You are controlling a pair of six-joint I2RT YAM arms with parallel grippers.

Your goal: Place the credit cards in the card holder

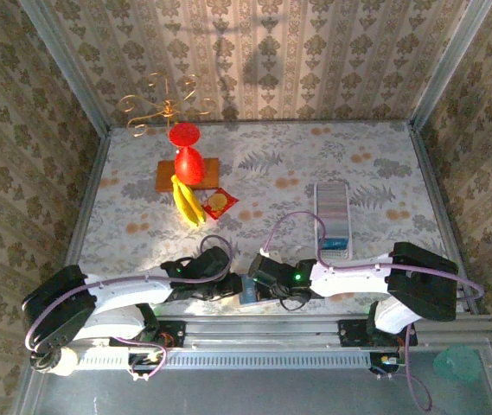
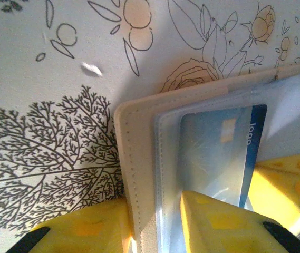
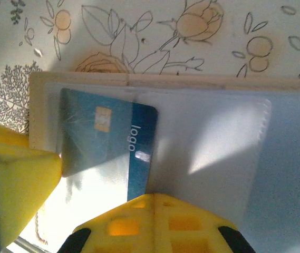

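Left tool (image 2: 152, 224): its yellow pads are standing part open astride one edge of the small tan leather-like folding card holder (image 2: 134, 158). The jaws are standing apart by much more than the thickness of cover and clear sleeve. It seems to be working as the anchor, so the holder is not sliding.
Right tool (image 3: 155, 205): its yellow pads are pressing fully together, their tips touching a corner of the thin blue plastic credit card (image 3: 107, 132). Whether they are nipping it or only nudging it, I cannot tell.
Card: it is lying partway inside the clear sleeve, chip end hazy under the plastic, the "logo" end bare outside it.
Holder's place: it is lying open on the flower-printed surface (image 2: 60, 79), at the near edge, in the middle between the two arms.
Step in hand: probably feeding the card deeper into its pocket, one tool bracing while the other is driving.
Farther out: a long whitish ribbed tray (image 1: 332, 207) is sitting far and right of the tools, well apart. Something blue is showing at its near end, perhaps another card, but it is too small to be sure.
Risk: a skewing card is likely to be catching on the sleeve mouth.
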